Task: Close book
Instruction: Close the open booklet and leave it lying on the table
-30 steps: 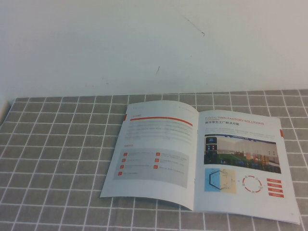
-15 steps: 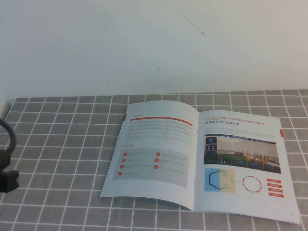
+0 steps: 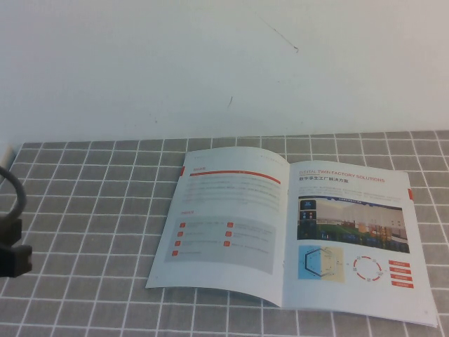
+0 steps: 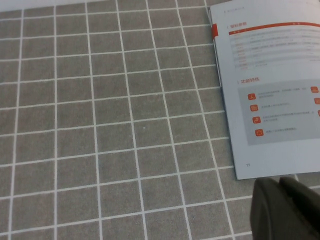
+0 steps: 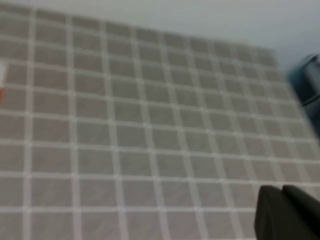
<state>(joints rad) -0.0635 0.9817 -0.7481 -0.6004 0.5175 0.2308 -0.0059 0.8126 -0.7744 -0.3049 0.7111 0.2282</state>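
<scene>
On the grey checked cloth (image 3: 84, 210), the book (image 3: 280, 225) is seen lying open, pages up, with the left gripper (image 4: 280, 189) held near its nearest left corner and the right gripper (image 5: 282, 194) over bare cloth, both with fingers pressed together.

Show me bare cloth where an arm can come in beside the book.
Widest free patch: the tablecloth between the book and the table's left edge. The left gripper, shut, hangs over it near the page corner. A narrower strip runs between book and wall. The right gripper, shut, is over bare cloth. Right of the book, little room shows.
</scene>
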